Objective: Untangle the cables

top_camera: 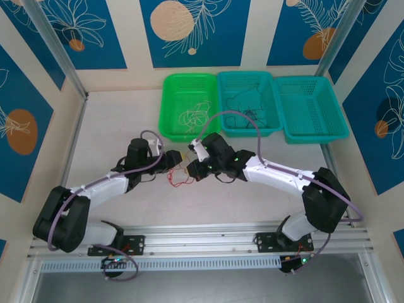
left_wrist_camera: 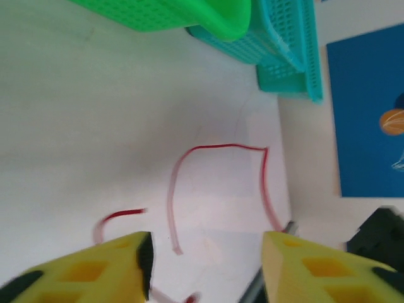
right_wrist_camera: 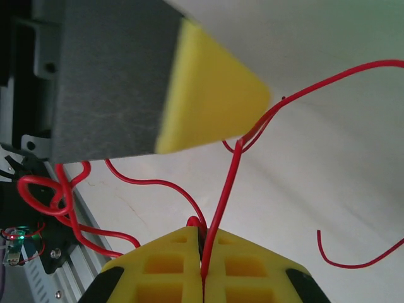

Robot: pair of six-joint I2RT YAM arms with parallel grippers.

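Near the green basket [top_camera: 189, 76], the right pincer [right_wrist_camera: 203, 243] clamps a red cable [right_wrist_camera: 225, 189]; the gaping left pincer [left_wrist_camera: 205, 246] should pinch nearby, pulling gently.

Robotics lab test cell: a white table [top_camera: 126, 126] boxed in by aluminium posts [top_camera: 53, 47] and blue leaf-printed wall panels [top_camera: 189, 25]. A left robot arm [top_camera: 101, 185] and a right robot arm [top_camera: 284, 175] are bolted to a metal rail [top_camera: 202, 237]. Plastic sorting baskets [top_camera: 189, 76] line the back.

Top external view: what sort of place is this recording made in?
Probably a purpose-built robot test cell: a white table boxed in by blue patterned panels and aluminium posts, arms bolted to a slotted rail, three plastic baskets at the back.
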